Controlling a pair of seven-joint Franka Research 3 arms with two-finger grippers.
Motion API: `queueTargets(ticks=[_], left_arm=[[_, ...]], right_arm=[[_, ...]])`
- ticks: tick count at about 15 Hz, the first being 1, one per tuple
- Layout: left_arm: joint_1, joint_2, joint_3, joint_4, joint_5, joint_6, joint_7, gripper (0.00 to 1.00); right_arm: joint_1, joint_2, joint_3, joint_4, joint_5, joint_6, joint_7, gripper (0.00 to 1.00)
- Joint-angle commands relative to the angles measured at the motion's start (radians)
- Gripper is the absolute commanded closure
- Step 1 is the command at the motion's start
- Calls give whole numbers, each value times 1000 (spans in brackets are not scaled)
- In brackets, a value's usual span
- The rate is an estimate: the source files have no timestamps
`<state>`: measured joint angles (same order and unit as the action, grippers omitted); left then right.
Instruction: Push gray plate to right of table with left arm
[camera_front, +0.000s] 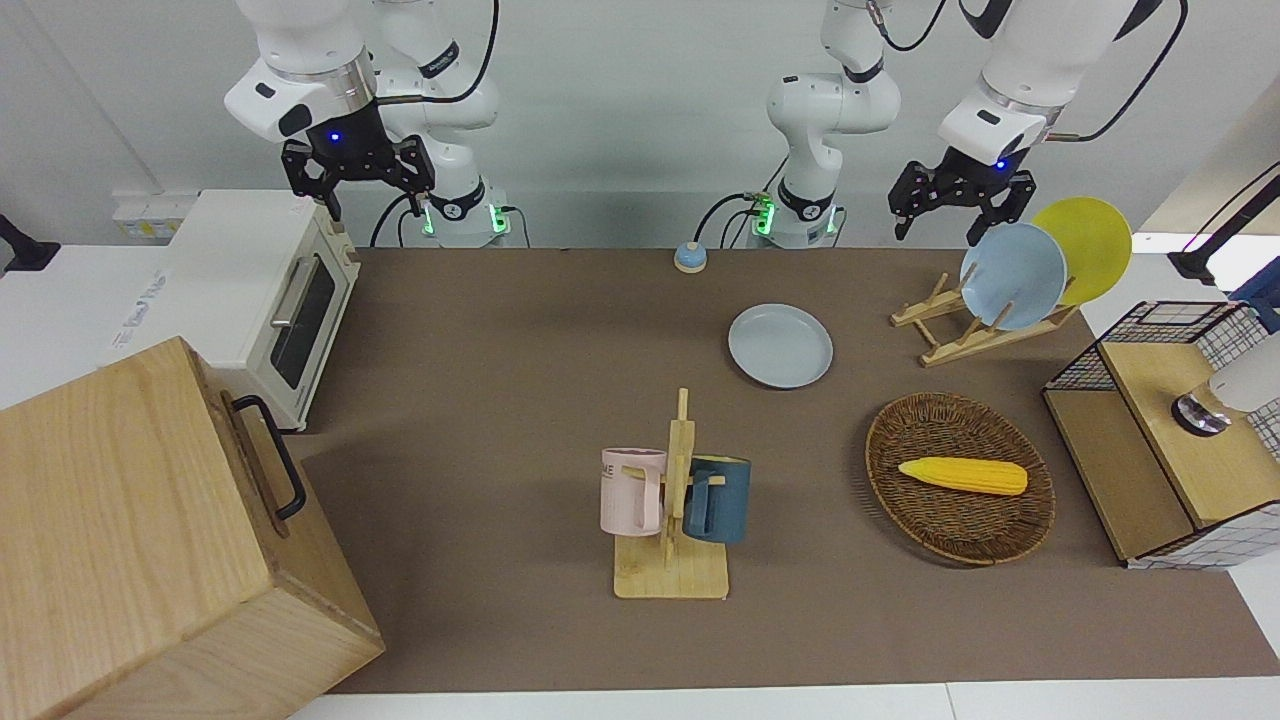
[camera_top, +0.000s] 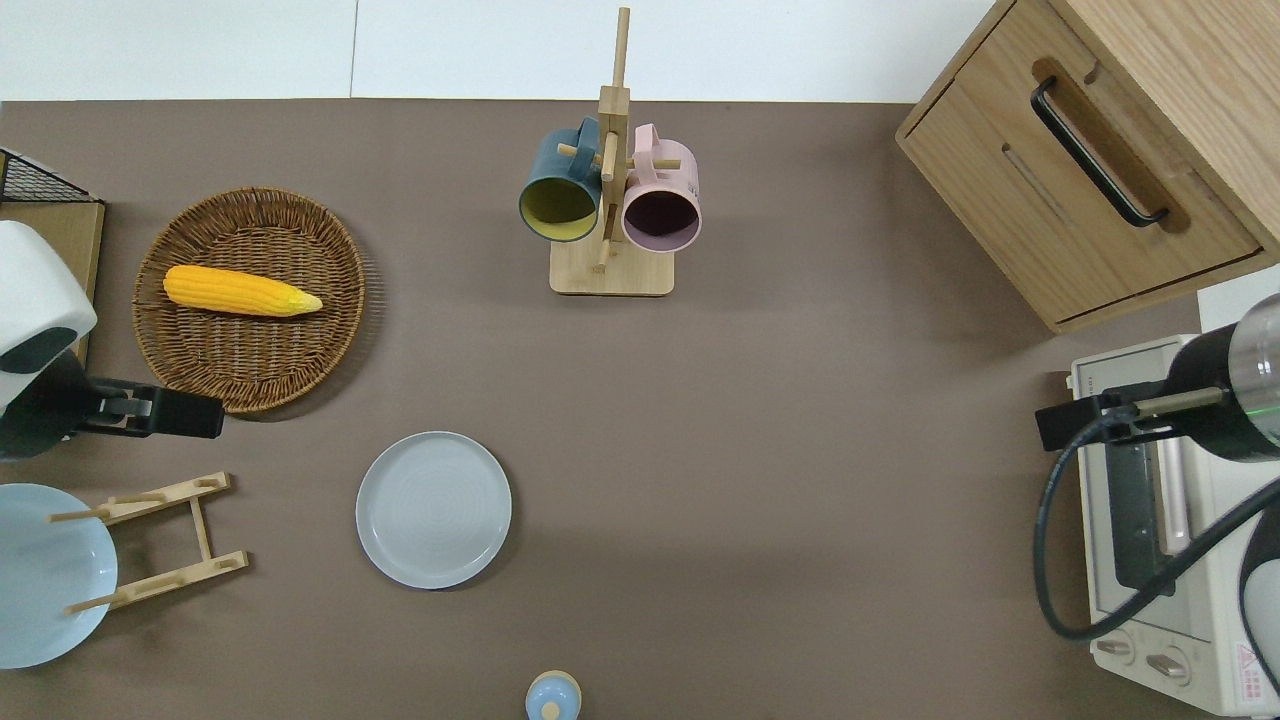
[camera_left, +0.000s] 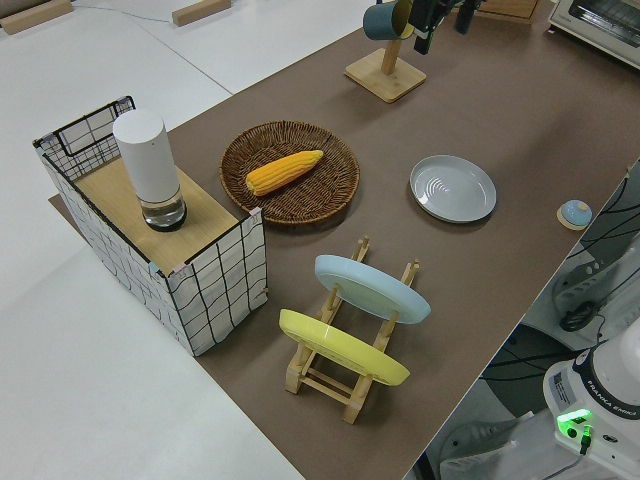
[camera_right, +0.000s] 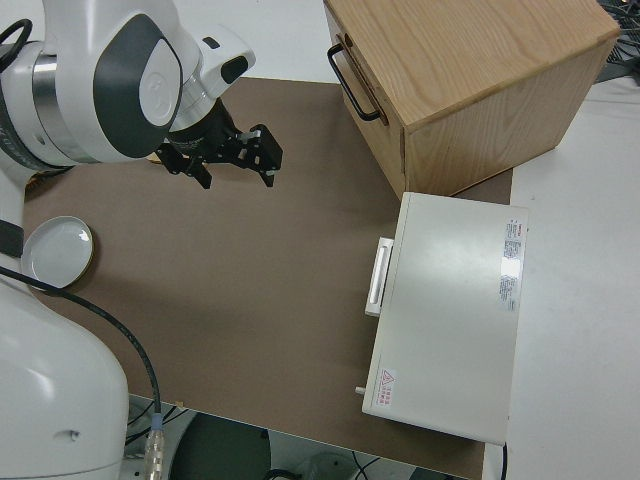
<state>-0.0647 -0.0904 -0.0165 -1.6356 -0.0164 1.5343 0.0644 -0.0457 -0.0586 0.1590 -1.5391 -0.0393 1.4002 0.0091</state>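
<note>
The gray plate (camera_front: 780, 345) lies flat on the brown table (camera_front: 500, 350), nearer to the robots than the wicker tray and beside the plate rack. It also shows in the overhead view (camera_top: 433, 509), the left side view (camera_left: 453, 187) and the right side view (camera_right: 58, 250). My left gripper (camera_front: 940, 222) is open, empty and up in the air. In the overhead view it (camera_top: 185, 415) is over the table between the wicker tray and the plate rack, apart from the plate. My right gripper (camera_front: 358, 192) is open, and that arm is parked.
A wicker tray (camera_top: 250, 300) holds a corn cob (camera_top: 240, 290). A wooden rack (camera_front: 960, 330) holds a sky-blue plate (camera_front: 1012, 275) and a yellow plate (camera_front: 1090, 245). A mug stand (camera_top: 610, 210), a toaster oven (camera_front: 265, 300), a wooden cabinet (camera_front: 150, 540), a wire basket (camera_front: 1170, 440) and a small blue knob (camera_front: 690, 257) also stand here.
</note>
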Motion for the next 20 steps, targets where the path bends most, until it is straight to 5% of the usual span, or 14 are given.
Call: queueTargets(ticks=[1,20], left_arm=[[-7,5,6,14,15,-16,5,7],[-6,-35,12,-41,15,-26,0,7]], right_arm=[[-8,-10,5,-4,-1,-12,-8,5],[-8,-10,5,-4,1,-12,-8,5]])
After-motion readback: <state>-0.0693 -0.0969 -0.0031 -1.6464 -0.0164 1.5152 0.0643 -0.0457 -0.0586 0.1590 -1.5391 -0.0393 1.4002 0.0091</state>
